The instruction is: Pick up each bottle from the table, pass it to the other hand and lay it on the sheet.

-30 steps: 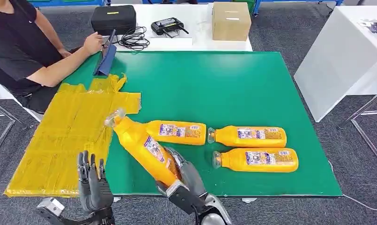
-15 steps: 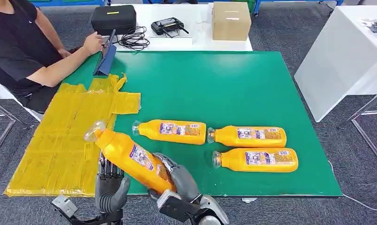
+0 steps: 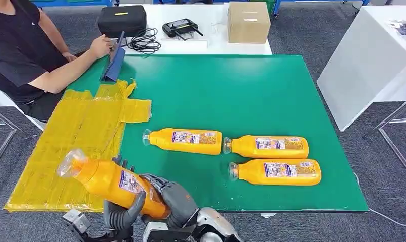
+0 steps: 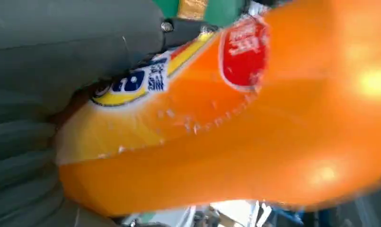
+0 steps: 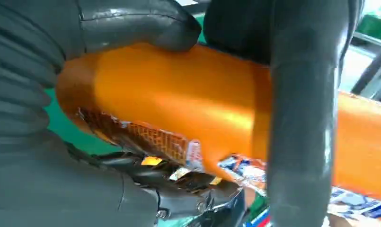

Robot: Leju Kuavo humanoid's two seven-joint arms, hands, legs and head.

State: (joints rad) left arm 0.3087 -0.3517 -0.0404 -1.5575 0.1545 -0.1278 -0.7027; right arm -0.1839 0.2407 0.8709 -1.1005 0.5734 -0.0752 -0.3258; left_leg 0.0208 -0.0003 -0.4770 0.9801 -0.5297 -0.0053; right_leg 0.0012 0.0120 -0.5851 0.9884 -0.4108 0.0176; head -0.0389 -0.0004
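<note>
At the table's (image 3: 251,85) near left edge, beside the crinkled yellow sheet (image 3: 74,136), a smooth orange plastic bottle (image 3: 110,181) is gripped by both the right hand (image 3: 173,199) and left hand (image 3: 121,214), while three cylindrical bottles (image 3: 185,141) lie on green felt.

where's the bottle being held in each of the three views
head view: held bottle low left of centre, cap over the yellow sheet, both hands on it.
left wrist view: orange body across most of the picture.
right wrist view: orange body under dark fingers.
shared landmark: its printed label.
</note>
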